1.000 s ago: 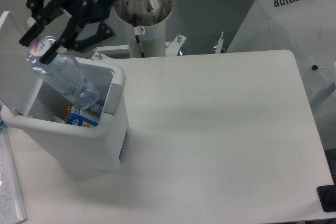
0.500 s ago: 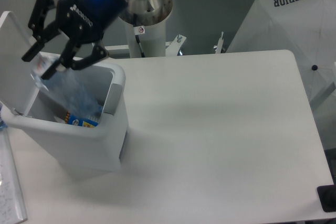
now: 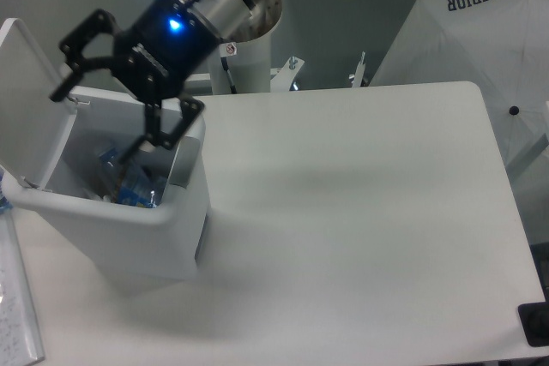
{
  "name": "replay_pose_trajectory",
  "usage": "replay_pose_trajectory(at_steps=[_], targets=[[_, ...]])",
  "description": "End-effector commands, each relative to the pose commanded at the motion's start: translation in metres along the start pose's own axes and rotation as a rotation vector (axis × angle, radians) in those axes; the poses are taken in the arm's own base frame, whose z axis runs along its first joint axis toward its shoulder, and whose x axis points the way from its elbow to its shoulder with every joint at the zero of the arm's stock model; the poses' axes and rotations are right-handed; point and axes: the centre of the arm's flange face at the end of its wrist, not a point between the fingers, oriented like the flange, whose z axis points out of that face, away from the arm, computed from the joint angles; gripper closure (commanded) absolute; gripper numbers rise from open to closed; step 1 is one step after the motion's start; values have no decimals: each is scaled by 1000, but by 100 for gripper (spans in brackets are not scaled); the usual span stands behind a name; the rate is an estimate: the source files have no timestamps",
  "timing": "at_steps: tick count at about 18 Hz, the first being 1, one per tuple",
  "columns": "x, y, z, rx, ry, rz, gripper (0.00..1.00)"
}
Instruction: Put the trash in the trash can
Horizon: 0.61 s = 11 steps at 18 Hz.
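The trash can (image 3: 129,229), a white rectangular bin with its flip lid (image 3: 26,100) standing open and a grey panel (image 3: 184,160) at the rim, sits directly below the spread-fingered gripper (image 3: 101,117). Inside it, beneath the fingertips, the clear bottle (image 3: 110,171) lies tilted, blurred, upon the blue snack bag (image 3: 137,192). Neither item touches the fingers.

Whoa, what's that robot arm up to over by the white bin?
It is putting trash into the trash can. The gripper hangs open over the bin's mouth with nothing between its fingers, and the hinged lid stands flipped up. Down inside lie the clear bottle and the blue snack bag. The table beside the bin shows no other trash.
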Motion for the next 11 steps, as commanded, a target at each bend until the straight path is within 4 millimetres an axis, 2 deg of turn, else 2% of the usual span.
replay_pose_trajectory(at_steps=[4, 7, 11], targets=[[-68, 23, -31, -1, -101, -91, 0], [-113, 46, -31, -70, -195, -133, 0], [-154, 85, -27, -284, -385, -74, 0]])
